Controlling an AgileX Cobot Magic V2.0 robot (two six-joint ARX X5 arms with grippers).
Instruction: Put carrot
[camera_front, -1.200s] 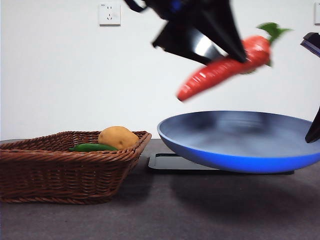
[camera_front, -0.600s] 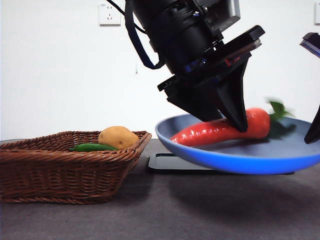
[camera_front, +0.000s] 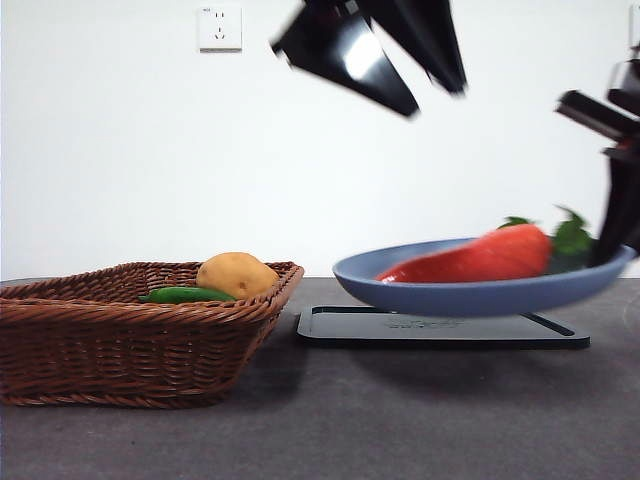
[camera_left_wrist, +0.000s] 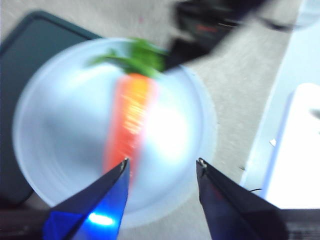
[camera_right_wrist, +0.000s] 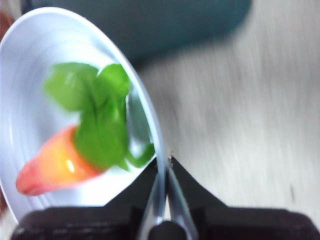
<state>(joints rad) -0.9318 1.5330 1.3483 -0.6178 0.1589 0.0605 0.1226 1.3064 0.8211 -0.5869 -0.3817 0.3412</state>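
Note:
The red-orange carrot (camera_front: 480, 258) lies in the blue plate (camera_front: 470, 297), its green leaves toward the right rim. My left gripper (camera_front: 435, 100) hangs high above the plate, open and empty. In the left wrist view the carrot (camera_left_wrist: 131, 120) rests on the plate (camera_left_wrist: 50, 100) below the left gripper (camera_left_wrist: 162, 167). My right gripper (camera_front: 612, 255) is shut on the plate's right rim and holds the plate just above a black tray. In the right wrist view the right gripper (camera_right_wrist: 164, 160) pinches the rim (camera_right_wrist: 145, 110) beside the carrot (camera_right_wrist: 55, 167).
A wicker basket (camera_front: 150, 340) stands at the left with a tan potato (camera_front: 236, 275) and a slim green vegetable (camera_front: 185, 295) in it. A flat black tray (camera_front: 440, 328) lies under the plate. A wall socket (camera_front: 220, 27) is behind.
The left gripper carried the carrot down into the plate, let go and rose open. The plate now sits flatter.

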